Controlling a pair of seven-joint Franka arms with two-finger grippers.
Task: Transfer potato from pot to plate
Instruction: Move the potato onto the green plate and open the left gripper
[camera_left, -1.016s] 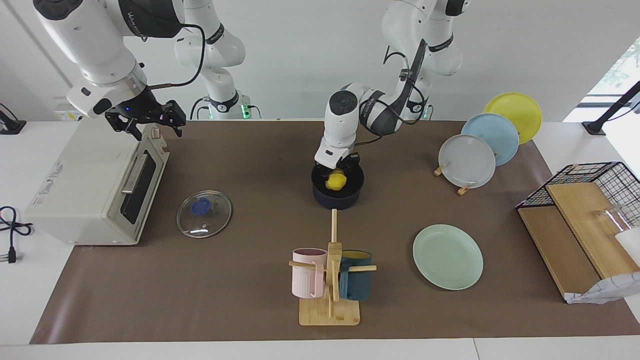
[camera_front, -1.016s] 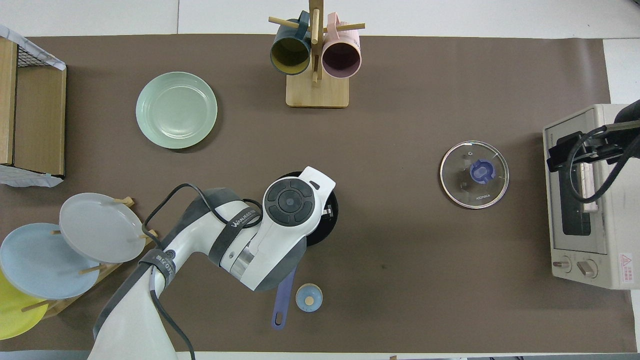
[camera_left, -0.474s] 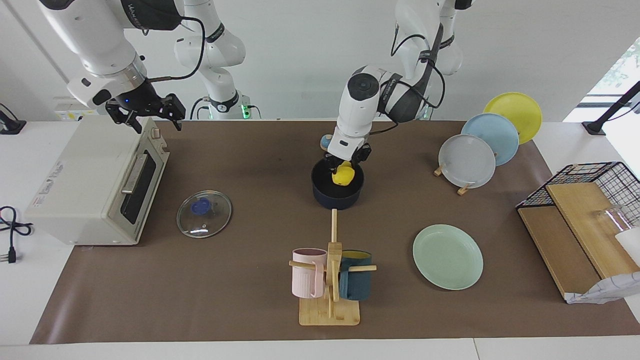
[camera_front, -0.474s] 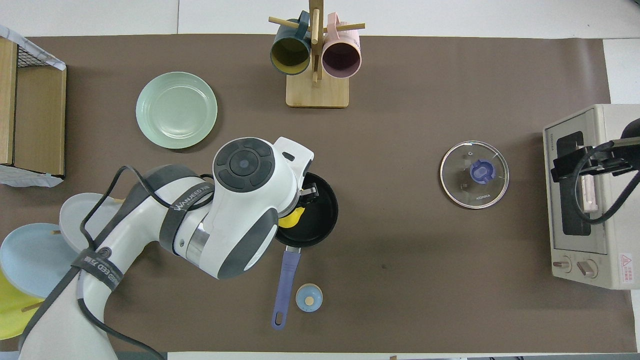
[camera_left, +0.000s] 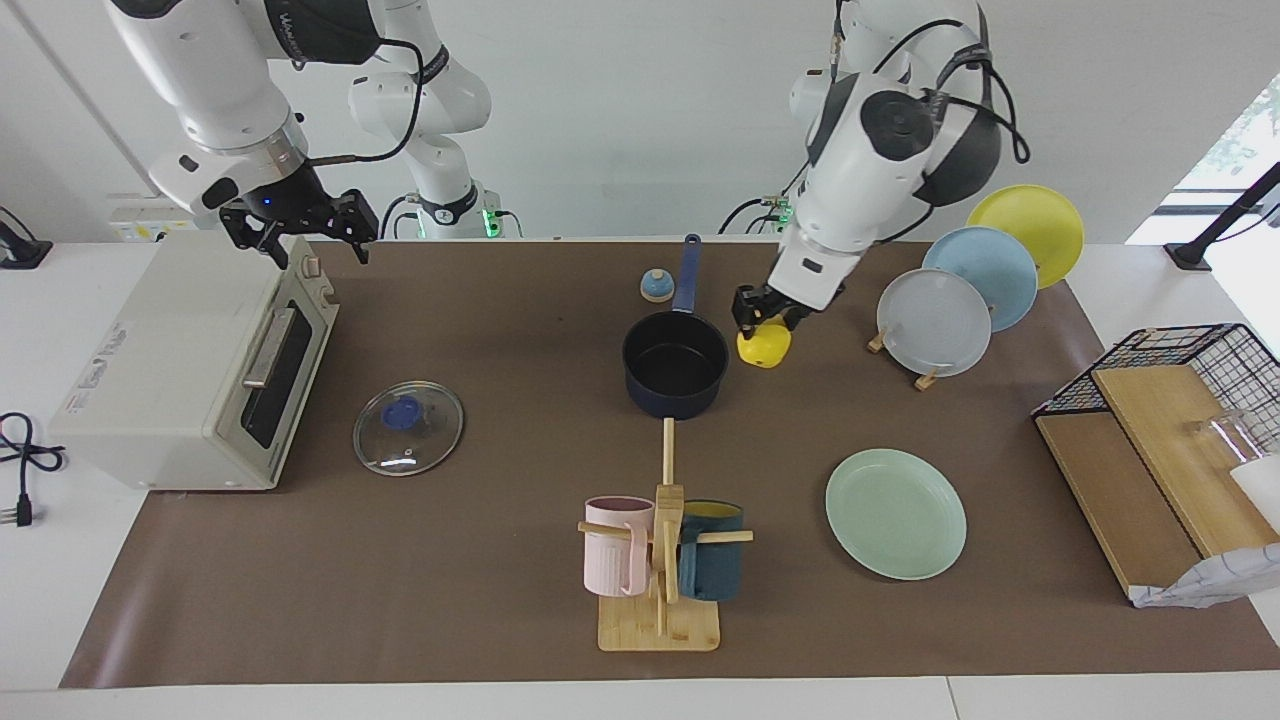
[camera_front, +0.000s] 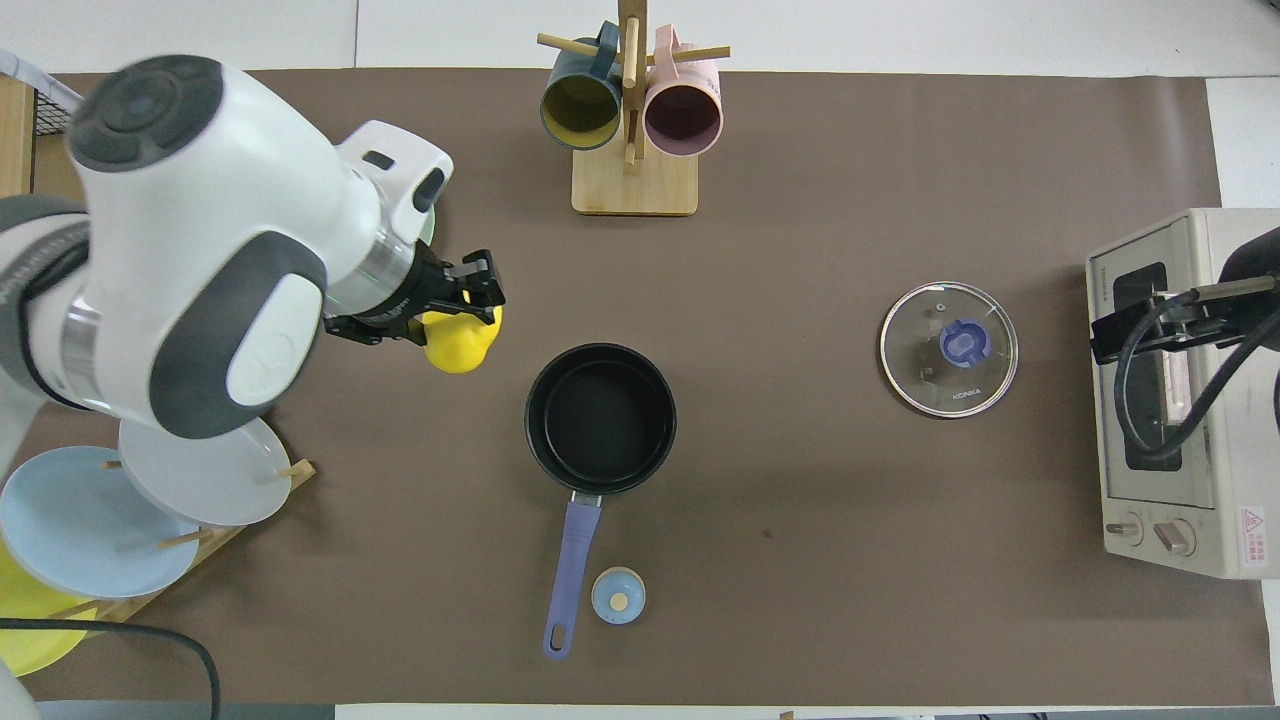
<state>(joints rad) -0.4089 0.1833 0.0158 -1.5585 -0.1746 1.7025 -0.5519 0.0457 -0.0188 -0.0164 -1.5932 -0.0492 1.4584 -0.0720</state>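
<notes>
My left gripper is shut on the yellow potato and holds it in the air over the mat beside the pot, toward the left arm's end of the table. It also shows in the overhead view with the potato under it. The navy pot stands empty mid-table, its handle pointing to the robots. The mint-green plate lies farther from the robots than the potato; the left arm hides most of it in the overhead view. My right gripper hangs open over the toaster oven's top edge.
A toaster oven stands at the right arm's end, a glass lid beside it. A mug rack stands farther out than the pot. A rack of grey, blue and yellow plates and a wire basket are at the left arm's end.
My left gripper has lifted the potato out of the pot and carried it up and toward the left arm's end of the table. The right gripper has barely moved.
</notes>
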